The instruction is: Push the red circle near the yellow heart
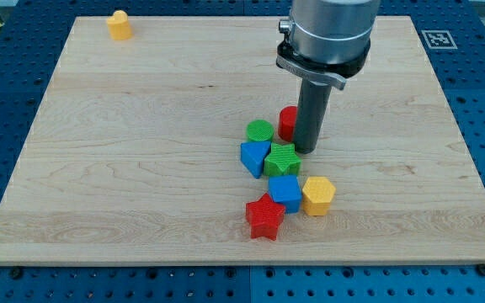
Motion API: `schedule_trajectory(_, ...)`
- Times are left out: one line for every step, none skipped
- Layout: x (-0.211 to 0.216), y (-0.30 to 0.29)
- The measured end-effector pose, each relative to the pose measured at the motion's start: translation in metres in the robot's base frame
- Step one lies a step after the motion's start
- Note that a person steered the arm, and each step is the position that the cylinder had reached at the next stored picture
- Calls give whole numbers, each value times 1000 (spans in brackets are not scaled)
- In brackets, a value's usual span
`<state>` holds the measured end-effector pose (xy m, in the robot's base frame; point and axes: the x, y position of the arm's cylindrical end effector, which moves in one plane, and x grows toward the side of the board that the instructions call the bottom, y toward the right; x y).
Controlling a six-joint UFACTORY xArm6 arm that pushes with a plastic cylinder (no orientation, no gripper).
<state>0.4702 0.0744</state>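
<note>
The red circle sits near the board's middle, partly hidden behind my rod. My tip rests on the board just right of the red circle, touching or nearly touching it, and above right of the green star. The yellow heart lies far off at the view's top left corner of the board.
A cluster sits below the red circle: a green circle, a blue triangle, a green star, a blue cube, a yellow hexagon and a red star. The wooden board lies on a blue pegboard table.
</note>
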Motion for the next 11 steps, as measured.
schedule_trajectory(-18, -6)
schedule_trajectory(-41, -21)
schedule_trajectory(-69, -42)
schedule_trajectory(-100, -65)
schedule_trajectory(-120, -73)
schedule_trajectory(-121, -48)
schedule_trajectory(-134, -18)
schedule_trajectory(-144, -6)
schedule_trajectory(-143, -9)
schedule_trajectory(-143, -31)
schedule_trajectory(-146, -55)
